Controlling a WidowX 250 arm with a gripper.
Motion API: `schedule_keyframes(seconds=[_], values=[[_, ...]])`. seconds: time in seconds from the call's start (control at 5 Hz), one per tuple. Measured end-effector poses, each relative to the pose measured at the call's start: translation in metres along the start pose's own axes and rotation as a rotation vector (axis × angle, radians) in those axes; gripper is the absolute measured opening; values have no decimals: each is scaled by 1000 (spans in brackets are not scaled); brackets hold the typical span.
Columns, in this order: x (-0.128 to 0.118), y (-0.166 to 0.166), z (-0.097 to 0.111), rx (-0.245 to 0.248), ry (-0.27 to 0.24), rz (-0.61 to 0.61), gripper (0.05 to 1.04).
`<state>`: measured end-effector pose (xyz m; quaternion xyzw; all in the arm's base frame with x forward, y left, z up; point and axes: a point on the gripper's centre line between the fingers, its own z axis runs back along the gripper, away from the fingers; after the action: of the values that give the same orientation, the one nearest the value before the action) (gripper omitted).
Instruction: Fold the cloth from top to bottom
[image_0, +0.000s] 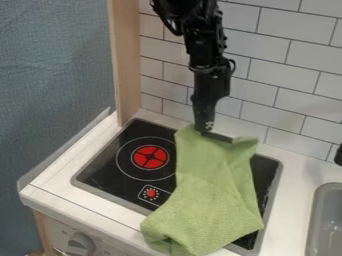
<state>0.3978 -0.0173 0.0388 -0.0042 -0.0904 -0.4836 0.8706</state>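
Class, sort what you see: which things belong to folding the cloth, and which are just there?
For the job:
- green cloth
- end effector, at the cloth's top edge

Just there:
- black stove top, partly under the cloth
- grey sink
- front knob

My gripper hangs from 12 o'clock, at top edge of green cloth. Cloth lies across stove, lower end over counter's front edge at 6 o'clock. Red burner at cloth's 10 o'clock. Knob at view's 7 o'clock, grey sink at 4, wooden post at 11, white tiles toward 1.
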Motion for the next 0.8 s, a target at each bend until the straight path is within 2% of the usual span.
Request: schedule_keyframes(seconds=[0.4, 0.6, 0.8], values=[[-17, -43, 38, -24, -15, 90, 49], [-21, -73, 45, -25, 23, 132, 49], [-15, -105, 41, -47, 28, 114, 49]])
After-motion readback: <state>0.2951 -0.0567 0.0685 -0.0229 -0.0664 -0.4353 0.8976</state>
